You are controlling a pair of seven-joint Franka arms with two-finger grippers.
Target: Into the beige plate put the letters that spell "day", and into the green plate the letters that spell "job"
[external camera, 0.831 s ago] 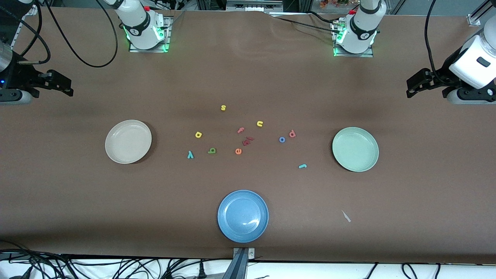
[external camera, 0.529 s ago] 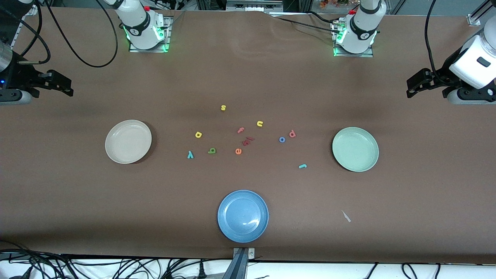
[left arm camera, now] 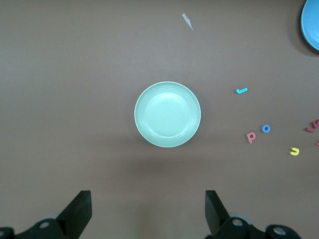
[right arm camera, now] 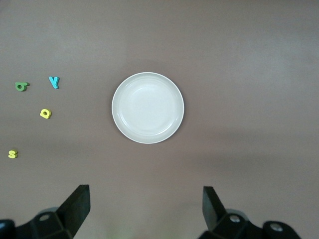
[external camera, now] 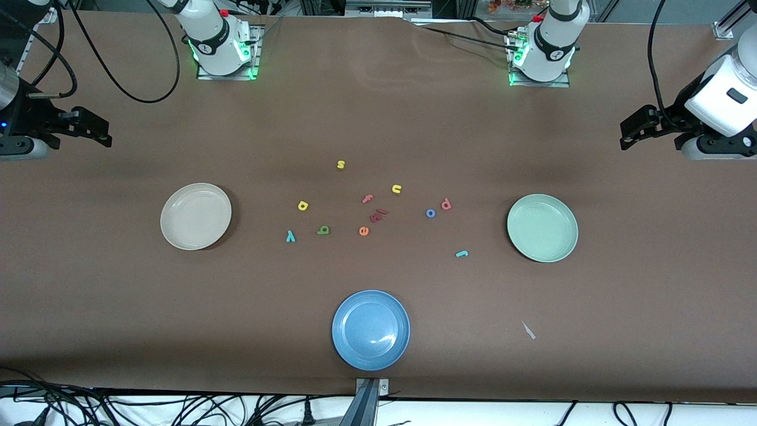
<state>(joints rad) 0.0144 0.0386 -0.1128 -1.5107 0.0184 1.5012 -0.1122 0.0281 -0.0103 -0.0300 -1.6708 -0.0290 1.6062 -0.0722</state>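
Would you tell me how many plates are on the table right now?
3. The beige plate lies toward the right arm's end, the green plate toward the left arm's end, and the blue plate between them, nearest the front camera. All look empty; none seems hidden.

The left tool [left arm camera: 144, 211] is hanging with fingers spread wide over the brown surface [left arm camera: 75, 74], the green plate [left arm camera: 167, 114] lying empty below it.

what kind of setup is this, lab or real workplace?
Most likely a robotics lab bench: two arm bases bolted along a brown-covered table, loose cables along its edge, and staged props: foam letters between plain plates.
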